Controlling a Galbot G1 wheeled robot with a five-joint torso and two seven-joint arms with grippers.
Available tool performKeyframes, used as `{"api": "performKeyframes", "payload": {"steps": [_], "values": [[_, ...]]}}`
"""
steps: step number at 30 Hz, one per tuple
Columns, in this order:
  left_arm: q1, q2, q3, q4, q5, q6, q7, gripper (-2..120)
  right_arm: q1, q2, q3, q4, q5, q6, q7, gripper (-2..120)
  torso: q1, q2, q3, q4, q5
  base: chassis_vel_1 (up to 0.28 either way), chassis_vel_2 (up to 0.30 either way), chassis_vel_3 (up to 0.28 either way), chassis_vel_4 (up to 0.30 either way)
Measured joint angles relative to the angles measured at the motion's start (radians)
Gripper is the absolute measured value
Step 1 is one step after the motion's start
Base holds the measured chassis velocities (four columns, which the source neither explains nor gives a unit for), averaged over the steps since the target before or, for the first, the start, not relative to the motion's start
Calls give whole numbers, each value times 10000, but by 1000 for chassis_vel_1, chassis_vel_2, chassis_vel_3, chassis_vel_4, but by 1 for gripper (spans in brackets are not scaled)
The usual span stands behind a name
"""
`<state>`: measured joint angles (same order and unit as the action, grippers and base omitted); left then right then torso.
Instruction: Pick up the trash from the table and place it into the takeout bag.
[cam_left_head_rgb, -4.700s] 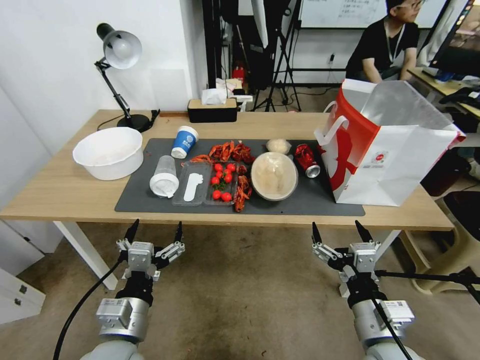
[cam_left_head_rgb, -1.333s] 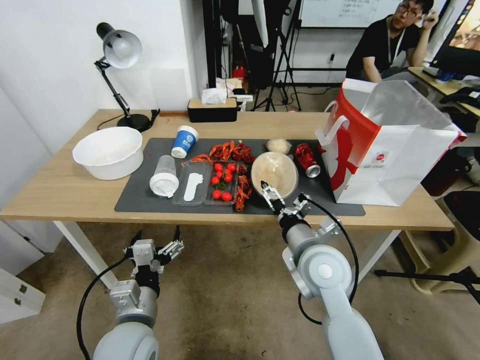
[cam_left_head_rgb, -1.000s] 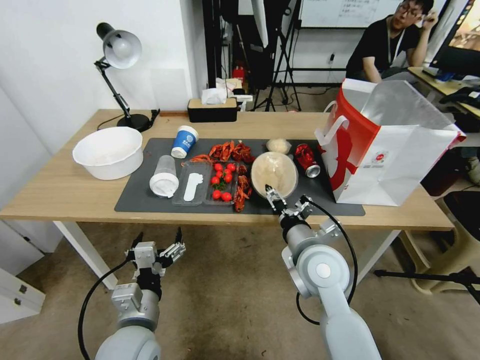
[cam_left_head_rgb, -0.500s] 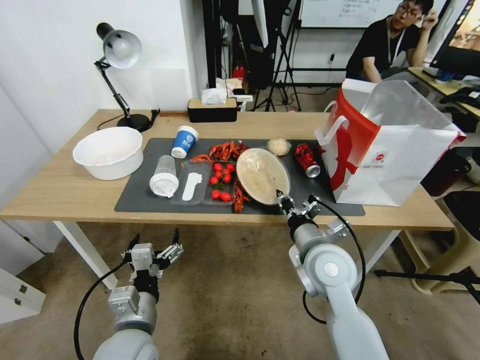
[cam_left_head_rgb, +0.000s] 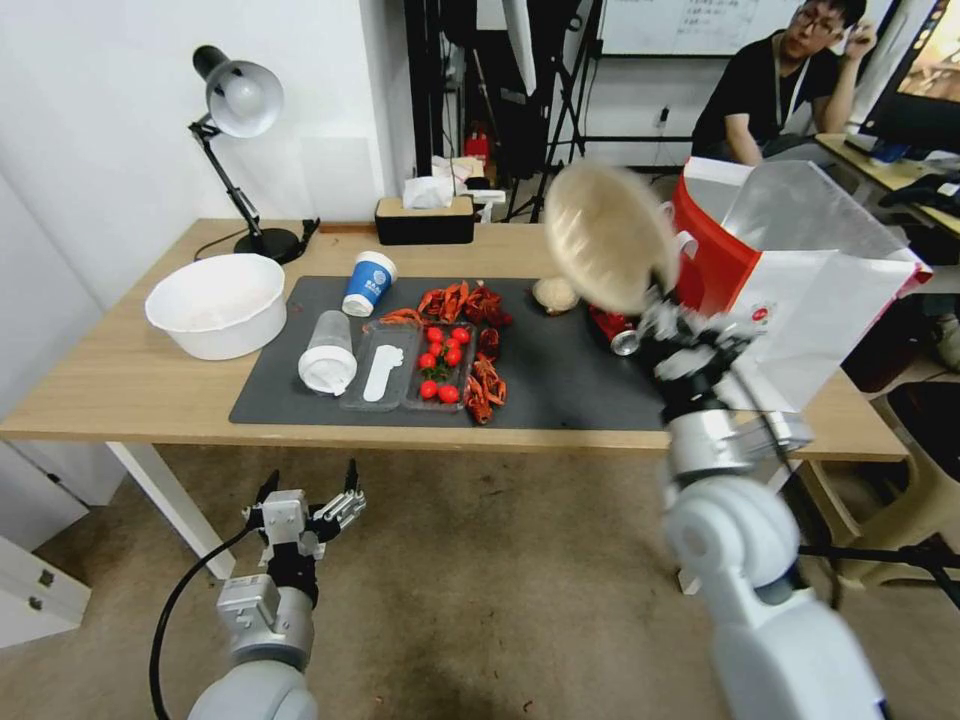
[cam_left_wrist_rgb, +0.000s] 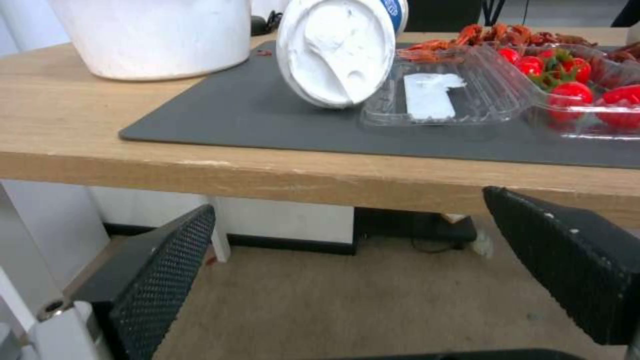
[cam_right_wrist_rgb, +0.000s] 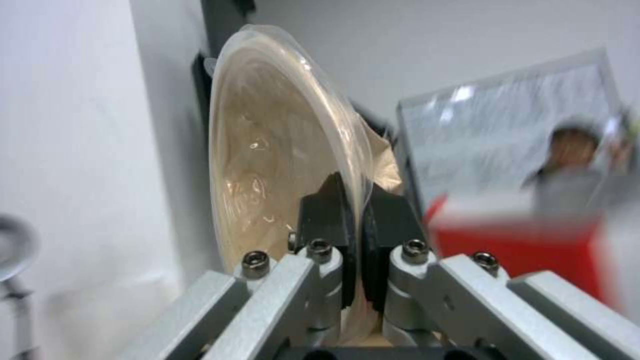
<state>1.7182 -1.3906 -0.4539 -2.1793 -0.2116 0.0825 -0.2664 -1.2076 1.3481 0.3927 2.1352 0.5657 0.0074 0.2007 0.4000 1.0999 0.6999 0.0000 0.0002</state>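
A: And it's up! The right tool (cam_left_head_rgb: 655, 305) has the lidded bowl (cam_left_head_rgb: 608, 236) pinched by its rim, jaws closed tight on the edge, you can see that plainly from the right wrist (cam_right_wrist_rgb: 353, 235).

B: Half a second ago that bowl was only tipping on the dark mat (cam_left_head_rgb: 300, 385). Now it's tilted on edge, high in the air over the tabletop's (cam_left_head_rgb: 120, 385) far right end, just beside the mouth of the takeout bag (cam_left_head_rgb: 800, 320).

A: And the middle of the mat is bare where it sat. First piece of trash on its way, I'd say, but not in yet.

B: Plenty left. The crushed red can (cam_left_head_rgb: 612, 328) lies partly hidden behind the arm near the bag, and the paper wad (cam_left_head_rgb: 553, 294) sits toward the far edge of the mat.

A: The blue-and-white paper cup (cam_left_head_rgb: 368, 283) lies on its side at the mat's far left, and the clear plastic cup (cam_left_head_rgb: 328, 352) lies on its side near the mat's left edge.

B: And the left tool (cam_left_head_rgb: 305, 485)?

A: Idle, hanging below the near edge of the tabletop, fingers spread wide, holding nothing.
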Motion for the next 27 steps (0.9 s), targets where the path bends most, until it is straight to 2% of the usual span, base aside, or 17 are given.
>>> {"api": "performKeyframes", "payload": {"steps": [6,16,17,19,20,21,22,23,24,26,27], "values": [[-1,1,-1,8,0,-2,0,100,26,-50,29,21,-86,49,-20,0,0,0,0,0,-1,0,0,0,0],[-39,8,-14,88,6,-45,0,100,577,-946,525,364,-992,455,155,0,0,0,0,0,1,0,0,0,0],[-39,-6,-19,95,5,-50,0,100,891,-1352,775,446,-1268,460,524,0,0,1,1,-1,0,0,0,0,0],[-36,-16,-21,99,6,-52,-2,100,1116,-1643,921,470,-1440,395,799,0,0,1,1,0,-5,0,0,0,0],[-36,-18,-20,106,4,-54,3,100,1223,-1780,1014,474,-1472,142,1052,0,0,0,1,0,15,0,0,0,0],[-36,-18,-20,106,4,-54,3,100,1223,-1780,1014,474,-1472,142,1052,0,0,0,1,0,15,0,0,0,0],[-32,-18,-33,109,-22,-53,3,100,1405,-2010,1263,438,-1526,-195,1518,0,0,0,3,3,9,0,0,0,0],[-32,-16,-22,110,-76,-18,82,100,1775,-2494,1637,250,-1635,-962,2587,0,0,0,1,-3,-11,0,0,0,0],[-41,-18,-10,129,-75,-2,108,100,1870,-2715,1745,90,-1579,-1286,2973,3,1,0,3,-1,16,0,0,0,0],[-63,-27,4,164,-67,6,122,100,1922,-2862,1830,-22,-1491,-1420,3142,6,1,0,2,-1,5,0,0,0,0],[-95,-51,28,204,-63,15,131,100,1978,-3059,1940,-226,-1320,-1541,3293,12,0,0,2,-2,-5,0,0,0,0]]}}
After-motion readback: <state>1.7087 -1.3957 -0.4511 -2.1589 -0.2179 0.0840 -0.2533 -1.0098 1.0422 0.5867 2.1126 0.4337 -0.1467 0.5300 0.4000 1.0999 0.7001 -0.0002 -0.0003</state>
